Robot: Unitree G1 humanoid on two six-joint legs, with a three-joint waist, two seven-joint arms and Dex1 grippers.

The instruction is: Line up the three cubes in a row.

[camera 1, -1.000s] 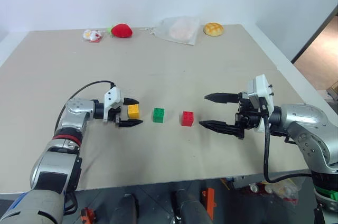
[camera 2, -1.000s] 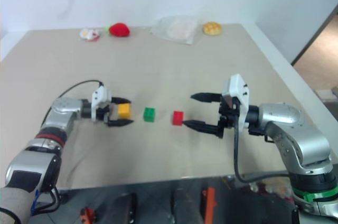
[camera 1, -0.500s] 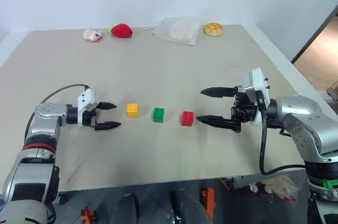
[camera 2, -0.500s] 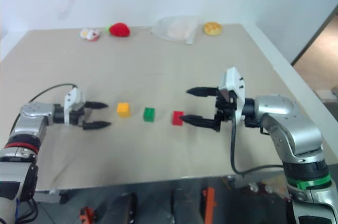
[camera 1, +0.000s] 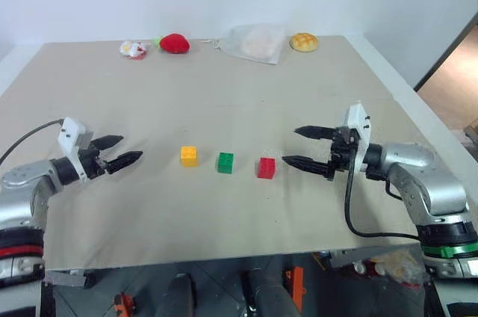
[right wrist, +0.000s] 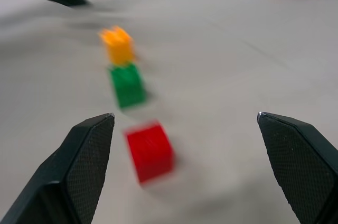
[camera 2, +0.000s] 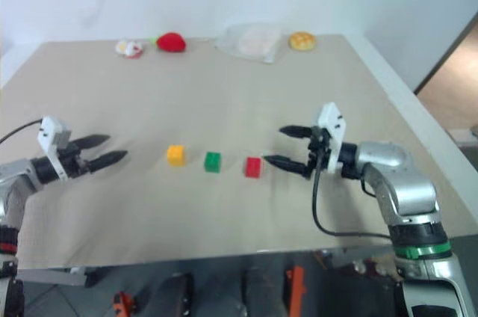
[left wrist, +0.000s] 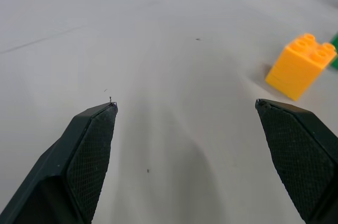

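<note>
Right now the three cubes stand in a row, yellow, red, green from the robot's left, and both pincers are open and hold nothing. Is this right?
The order is wrong. In the left eye view the row runs yellow cube, green cube, red cube. The rest holds: left pincer and right pincer are open and hold nothing.

green cube [left wrist: 335, 58] cut off, red cube [right wrist: 150, 151] blurred

Open table [camera 1: 224, 108] around cube row [camera 1: 225, 162]
</note>
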